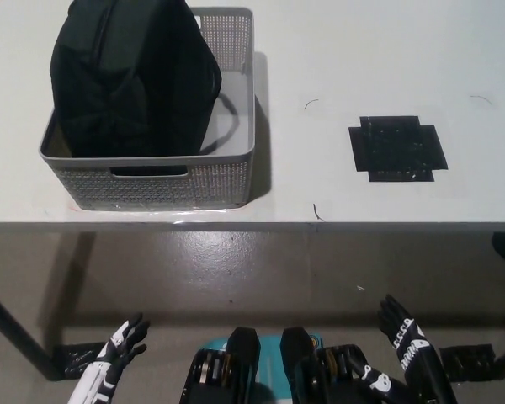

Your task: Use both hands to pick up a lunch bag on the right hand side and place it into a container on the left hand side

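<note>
Black fabric marks the one lunch bag [135,76], standing upright inside the one grey perforated container [236,172] at the left of the white bench [362,50]. One black cross-shaped patch [397,148] lies on the bench to the right, well apart from the container. Both hands hang below the bench edge: left hand [118,349] with fingers apart, holding nothing; right hand [401,332] likewise, apparently, though it shows dimly.

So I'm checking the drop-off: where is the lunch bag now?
In the head view, the lunch bag sits inside the grey basket on the table's left.
</note>
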`<act>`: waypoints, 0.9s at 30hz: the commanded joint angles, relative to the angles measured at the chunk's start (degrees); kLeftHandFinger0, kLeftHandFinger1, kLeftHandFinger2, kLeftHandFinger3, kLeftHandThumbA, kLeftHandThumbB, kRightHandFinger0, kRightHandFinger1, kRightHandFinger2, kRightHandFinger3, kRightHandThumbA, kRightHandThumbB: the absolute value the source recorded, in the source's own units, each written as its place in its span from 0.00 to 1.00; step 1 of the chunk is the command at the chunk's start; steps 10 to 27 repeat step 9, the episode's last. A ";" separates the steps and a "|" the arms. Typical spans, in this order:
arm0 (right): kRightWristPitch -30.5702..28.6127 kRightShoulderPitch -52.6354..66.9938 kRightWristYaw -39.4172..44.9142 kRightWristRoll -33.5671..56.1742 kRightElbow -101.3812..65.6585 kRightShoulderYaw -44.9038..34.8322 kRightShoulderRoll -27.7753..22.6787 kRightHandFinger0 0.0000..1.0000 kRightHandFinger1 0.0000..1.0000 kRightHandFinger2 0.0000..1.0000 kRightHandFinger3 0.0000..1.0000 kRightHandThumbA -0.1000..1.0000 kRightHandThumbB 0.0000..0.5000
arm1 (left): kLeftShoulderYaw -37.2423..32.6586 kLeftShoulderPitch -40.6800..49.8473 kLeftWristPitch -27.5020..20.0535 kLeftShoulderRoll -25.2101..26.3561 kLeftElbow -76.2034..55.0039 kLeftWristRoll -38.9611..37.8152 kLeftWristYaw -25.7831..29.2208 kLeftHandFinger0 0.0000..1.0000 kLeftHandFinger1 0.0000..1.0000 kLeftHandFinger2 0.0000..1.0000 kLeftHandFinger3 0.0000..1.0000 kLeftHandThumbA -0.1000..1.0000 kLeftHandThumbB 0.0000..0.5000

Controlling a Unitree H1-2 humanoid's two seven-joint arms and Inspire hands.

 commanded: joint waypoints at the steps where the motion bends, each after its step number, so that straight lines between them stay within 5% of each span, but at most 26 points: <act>1: -3.87 0.27 0.53 -0.37 -0.57 -0.35 -0.15 1.00 1.00 1.00 1.00 1.00 0.51 | 0.43 0.83 -0.14 -0.11 -1.69 -1.97 1.01 1.00 1.00 1.00 1.00 1.00 0.48; 27: -3.95 1.29 0.10 -0.27 -1.60 -1.04 -0.56 1.00 1.00 1.00 1.00 1.00 0.50 | -0.21 0.01 0.71 -0.19 -1.98 -1.35 0.85 1.00 1.00 1.00 1.00 1.00 0.49</act>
